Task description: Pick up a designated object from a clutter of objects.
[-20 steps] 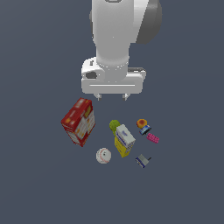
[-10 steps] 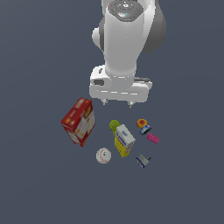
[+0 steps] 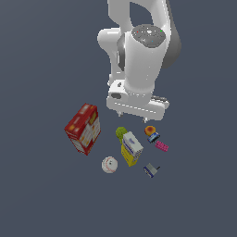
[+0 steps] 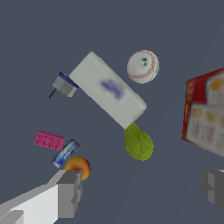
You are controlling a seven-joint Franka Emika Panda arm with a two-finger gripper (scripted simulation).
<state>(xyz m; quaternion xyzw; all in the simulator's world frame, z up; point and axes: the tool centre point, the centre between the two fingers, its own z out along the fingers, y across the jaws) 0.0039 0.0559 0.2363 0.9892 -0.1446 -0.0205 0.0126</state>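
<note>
Dark grey tabletop (image 3: 41, 194) holds scattered clutter. Touching the orange fruit (image 4: 78, 167) lies the small dark piece with a light-blue rim (image 4: 65, 153), a pink brick (image 4: 49, 140) just beside. Above the fruit, the claw (image 4: 142, 189) hangs wide apart, holding nothing.

The red carton (image 4: 205, 116) is cut off at the wrist view's edge (its printing is blurry)

The dark piece (image 4: 66, 153), a tiny navy lump with a light-blue rim, lies tilted on the floor, touching the orange fruit (image 4: 78, 167) and just beside the pink brick (image 4: 49, 140), at the clutter's edge on the exterior view's right (image 3: 153, 137).
</note>
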